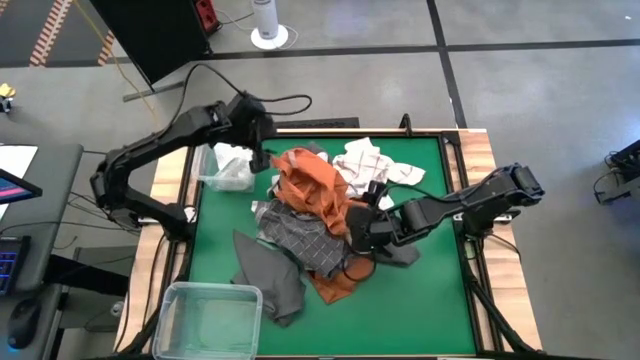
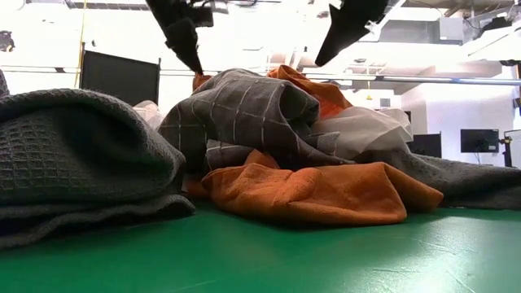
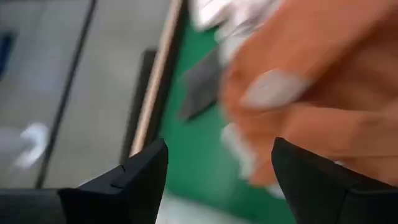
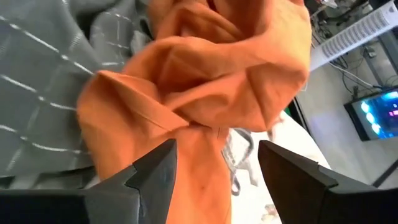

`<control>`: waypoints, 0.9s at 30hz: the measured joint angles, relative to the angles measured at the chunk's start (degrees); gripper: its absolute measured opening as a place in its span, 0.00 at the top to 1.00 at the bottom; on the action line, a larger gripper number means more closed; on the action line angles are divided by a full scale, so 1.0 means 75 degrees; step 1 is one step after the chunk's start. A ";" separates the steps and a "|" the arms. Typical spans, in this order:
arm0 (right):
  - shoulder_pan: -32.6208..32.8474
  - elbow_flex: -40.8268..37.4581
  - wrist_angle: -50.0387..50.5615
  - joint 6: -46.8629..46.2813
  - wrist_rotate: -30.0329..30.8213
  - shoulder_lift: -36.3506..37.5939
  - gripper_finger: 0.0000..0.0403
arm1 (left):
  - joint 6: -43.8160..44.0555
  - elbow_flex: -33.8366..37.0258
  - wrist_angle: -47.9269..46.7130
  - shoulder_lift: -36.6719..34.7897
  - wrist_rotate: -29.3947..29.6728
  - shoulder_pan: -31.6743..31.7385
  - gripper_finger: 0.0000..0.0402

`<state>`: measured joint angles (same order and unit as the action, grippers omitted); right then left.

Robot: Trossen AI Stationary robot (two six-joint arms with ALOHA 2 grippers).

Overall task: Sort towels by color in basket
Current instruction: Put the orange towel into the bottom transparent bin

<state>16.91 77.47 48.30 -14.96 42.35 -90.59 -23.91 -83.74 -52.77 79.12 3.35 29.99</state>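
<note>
Sorting has barely got under way, by the look of the table. Nearest the front edge, a clear plastic bin (image 1: 208,318) sits with nothing coloured in it that I can make out. Just behind it a dark grey towel (image 1: 268,272) lies spread on the green mat (image 1: 430,300), and beyond that the main heap is all tangled together: a grey checked towel (image 1: 300,235), rust-orange towels (image 1: 318,190) draped over and under it, and a white checked towel (image 1: 370,162) at the far side.

At the pile's right side, the right gripper (image 1: 372,228) hangs low over the heap with its fingers spread apart and nothing between them; orange cloth fills the view just ahead of it. Farther back on the left, the left gripper (image 1: 258,150) hovers by the orange heap's far edge, also spread wide and empty.

Next to it, a second clear bin (image 1: 226,170) holds white cloth, so I judge that one white towel may be sorted. Nearly everything else remains: orange, grey and checked pieces all need separating.
</note>
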 joint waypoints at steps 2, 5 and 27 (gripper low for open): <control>-0.0028 0.0000 0.0140 -0.0005 -0.0010 0.0000 0.35 | -0.0055 0.0000 0.0028 -0.0010 -0.0629 -0.0210 0.32; -0.0029 0.0003 0.0315 -0.0077 -0.0033 0.0000 0.35 | -0.0039 0.0019 -0.0068 0.0001 -0.1280 -0.0568 0.32; -0.0232 -0.3244 -0.2001 -0.1033 0.0035 0.2689 0.42 | -0.0814 0.1331 0.2335 0.0152 -0.1459 -0.1843 0.32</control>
<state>15.18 53.14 33.29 -22.71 42.61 -70.42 -30.02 -73.76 -35.26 80.27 -7.60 16.16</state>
